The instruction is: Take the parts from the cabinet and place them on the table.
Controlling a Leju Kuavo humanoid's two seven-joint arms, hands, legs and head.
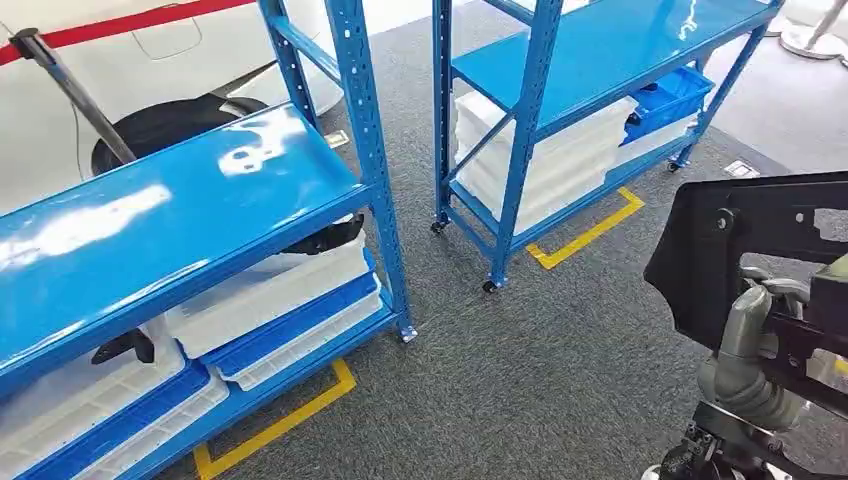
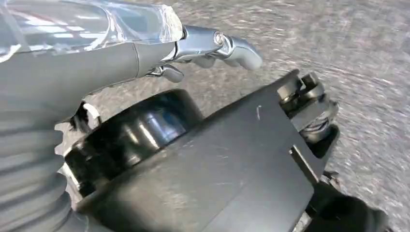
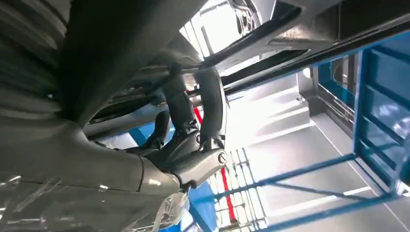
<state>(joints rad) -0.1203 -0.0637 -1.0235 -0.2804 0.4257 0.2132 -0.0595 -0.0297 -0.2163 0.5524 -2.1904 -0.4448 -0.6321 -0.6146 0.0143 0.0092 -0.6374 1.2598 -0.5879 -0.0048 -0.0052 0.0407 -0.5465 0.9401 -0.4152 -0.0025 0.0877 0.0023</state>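
Observation:
A large flat black plastic part (image 1: 740,230) stands upright at the lower right of the head view, and my right hand (image 1: 755,350) grips its lower edge from below. In the right wrist view my right hand (image 3: 193,125) has dark fingers curled over a bar of the black part (image 3: 135,38). My left hand (image 2: 212,46) hangs above the grey carpet with its fingers stretched out and nothing in it. More black parts lie in white trays on the near blue rack (image 1: 180,210), one (image 1: 325,238) under its top shelf and one (image 1: 125,345) lower left.
A second blue rack (image 1: 600,50) on castors stands at the back right with white trays and a blue bin (image 1: 670,100). Yellow tape corners (image 1: 590,232) mark the grey carpet. A white car with a black tyre (image 1: 170,125) stands behind the near rack.

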